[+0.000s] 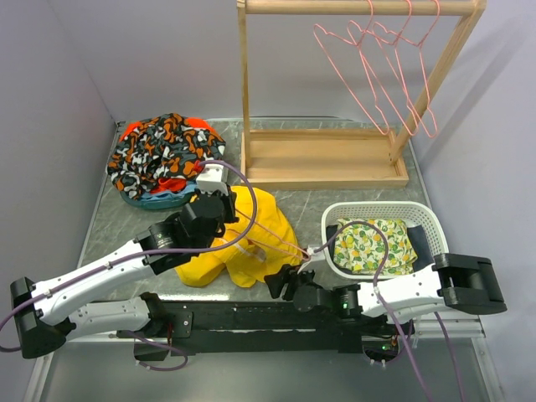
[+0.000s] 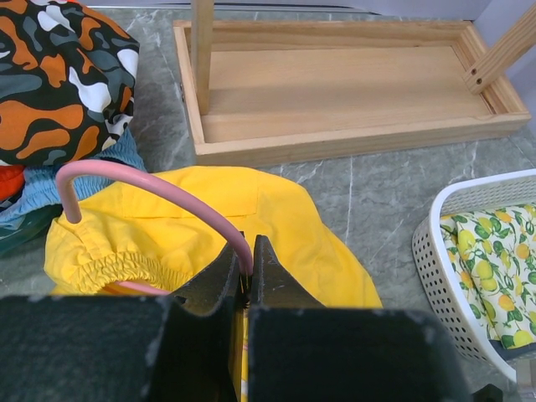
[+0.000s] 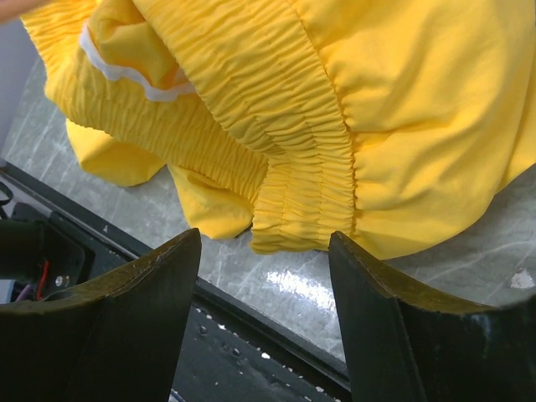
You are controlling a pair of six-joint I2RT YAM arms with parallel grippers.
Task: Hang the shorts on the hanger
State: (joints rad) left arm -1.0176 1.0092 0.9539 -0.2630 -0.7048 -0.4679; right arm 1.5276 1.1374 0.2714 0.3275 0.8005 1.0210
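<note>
The yellow shorts (image 1: 251, 243) lie bunched on the table between the two arms. The pink wire hanger (image 1: 289, 245) is held up in the air above them. In the left wrist view its hook (image 2: 151, 180) arches over the shorts (image 2: 293, 226). My left gripper (image 2: 249, 255) is shut on the wire at the foot of that hook, above the shorts' far edge (image 1: 224, 197). My right gripper (image 3: 266, 251) stands open just short of the shorts' elastic waistband (image 3: 310, 151), with only table between its fingers. It sits at the shorts' near edge (image 1: 280, 278). A pale drawstring (image 3: 126, 75) shows at the waistband.
A wooden rack (image 1: 322, 159) stands at the back with more pink hangers (image 1: 385, 59) on its rail. A black, orange and white patterned garment (image 1: 159, 155) is piled at the back left. A white basket (image 1: 419, 213) at the right holds a lemon-print cloth (image 1: 377, 244).
</note>
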